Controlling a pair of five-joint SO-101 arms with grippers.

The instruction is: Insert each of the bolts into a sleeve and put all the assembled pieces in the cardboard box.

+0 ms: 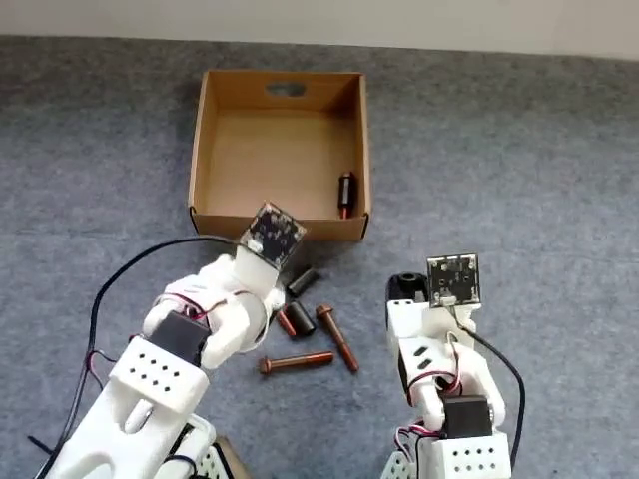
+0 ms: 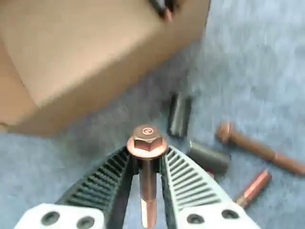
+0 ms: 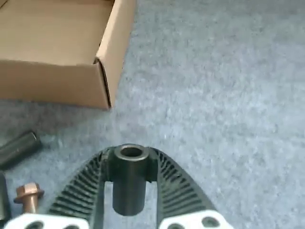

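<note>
Bright, even light; soft, faint shadows lie beside the cardboard box (image 3: 52, 83).

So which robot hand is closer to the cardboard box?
Left. The left gripper, holding a bolt, sits just in front of the cardboard box. The right gripper, holding a sleeve, is farther back, off its right corner.

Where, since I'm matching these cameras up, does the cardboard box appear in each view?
High view: cardboard box in the upper middle, open top up.
Left wrist view: box just beyond the gripped bolt.
Right wrist view: box's corner beyond the gripped sleeve.
Shared landmark: the loose sleeve lying just before the box's front wall.
</note>
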